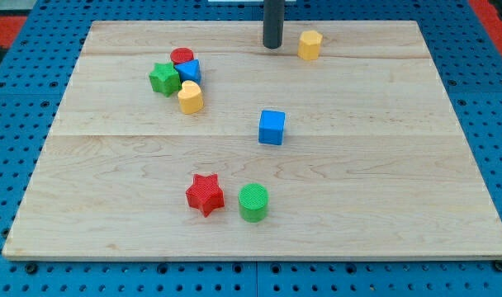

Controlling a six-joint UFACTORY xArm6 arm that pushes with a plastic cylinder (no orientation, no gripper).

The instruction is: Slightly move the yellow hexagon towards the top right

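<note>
The yellow hexagon (310, 44) stands near the view's top edge of the wooden board (416, 165), right of centre. My tip (272, 45) is the lower end of a dark rod that comes down from the view's top. It rests on the board just left of the yellow hexagon, with a small gap between them.
A cluster at the upper left holds a red cylinder (182, 57), a blue block (190, 71), a green star (163, 78) and a yellow heart-shaped block (190, 97). A blue cube (272, 127) sits mid-board. A red star (205, 194) and a green cylinder (253, 202) stand near the bottom.
</note>
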